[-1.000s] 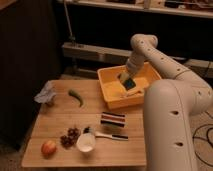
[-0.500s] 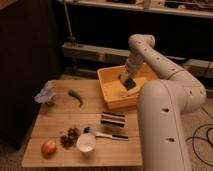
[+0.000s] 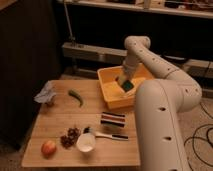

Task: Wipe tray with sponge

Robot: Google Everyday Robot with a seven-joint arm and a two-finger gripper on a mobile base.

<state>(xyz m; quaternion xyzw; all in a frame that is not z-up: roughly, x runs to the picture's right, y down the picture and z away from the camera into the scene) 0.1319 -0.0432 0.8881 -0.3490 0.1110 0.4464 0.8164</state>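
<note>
Well, gripper (image 3: 124, 79) sits low in the tray (image 3: 105, 92), fingers pinched on the sponge (image 3: 128, 86); it looks soft & light, prob. squashes, so I'd hold it mid-sides, firm enough not to slip.

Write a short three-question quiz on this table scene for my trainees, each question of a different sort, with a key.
1. True or false: the sponge lies outside the tray.
2. Which lies nearest the tray's front wall? A) striped block B) apple C) crumpled cloth
3. Fill in: the gripper is shut on the ____.
Key: 1 false, the gripper holds it inside the tray; 2 A; 3 sponge.
</note>
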